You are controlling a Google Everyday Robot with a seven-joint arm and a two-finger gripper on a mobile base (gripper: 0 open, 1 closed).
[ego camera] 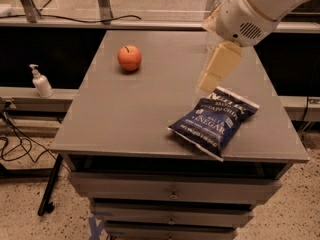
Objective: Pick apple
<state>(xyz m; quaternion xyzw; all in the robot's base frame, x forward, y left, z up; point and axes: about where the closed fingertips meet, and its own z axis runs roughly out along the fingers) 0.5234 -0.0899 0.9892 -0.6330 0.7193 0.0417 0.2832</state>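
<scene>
The apple point(129, 58) is small, round and red-orange with a short dark stem. It sits on the grey table point(125, 119) at the far left of the top. My gripper point(218, 68) is cream-coloured and hangs from the white arm point(250, 9) over the far right part of the table. It is well to the right of the apple and just above the top edge of the blue chip bag point(215, 122). It holds nothing that I can see.
The blue chip bag lies flat at the table's front right. A white pump bottle point(41, 81) stands on a low ledge left of the table. Drawers point(172, 191) are below the tabletop. Cables lie on the floor at the left.
</scene>
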